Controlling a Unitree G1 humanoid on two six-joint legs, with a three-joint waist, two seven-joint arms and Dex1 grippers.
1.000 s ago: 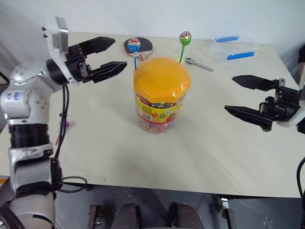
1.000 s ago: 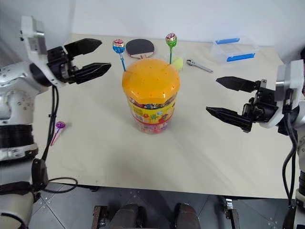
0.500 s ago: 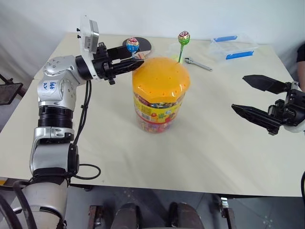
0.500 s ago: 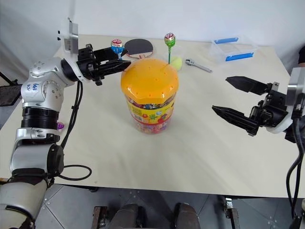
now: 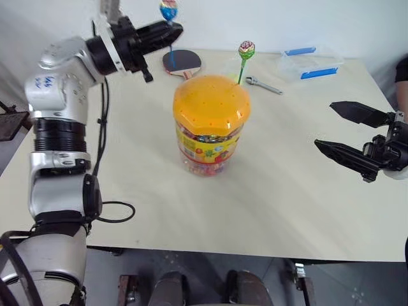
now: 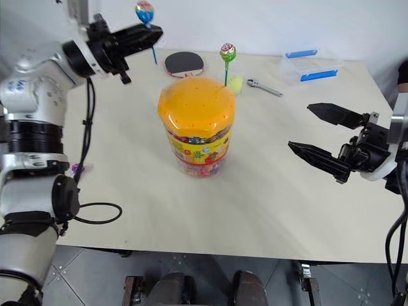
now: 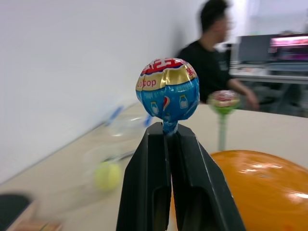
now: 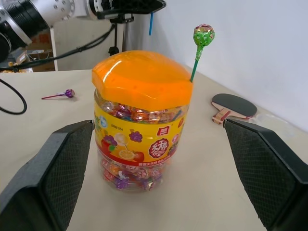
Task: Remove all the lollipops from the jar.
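The jar (image 5: pixel 210 124), a clear tub with an orange domed lid, stands mid-table. A green lollipop (image 5: pixel 247 49) sticks up from the far side of its lid. My left gripper (image 5: pixel 169 30) is raised above and to the left of the jar, shut on the stick of a blue lollipop (image 7: pixel 167 89), whose head sits just above the fingertips. The blue stick hangs free below the fingers, clear of the lid. A purple lollipop (image 6: pixel 78 169) lies on the table at the left. My right gripper (image 5: pixel 325 125) is open to the right of the jar, pointing at it, with nothing between its fingers.
Behind the jar lie a table tennis paddle (image 5: pixel 182 61), a yellow-green ball (image 6: pixel 236 83) and a wrench (image 5: pixel 264 85). A clear box with blue clips (image 5: pixel 312 62) stands at the far right. A person (image 7: pixel 214 48) sits beyond the table.
My left gripper shut on the blue lollipop's stick and lifted it up and out of the jar's lid. The right gripper stayed where it was, open.
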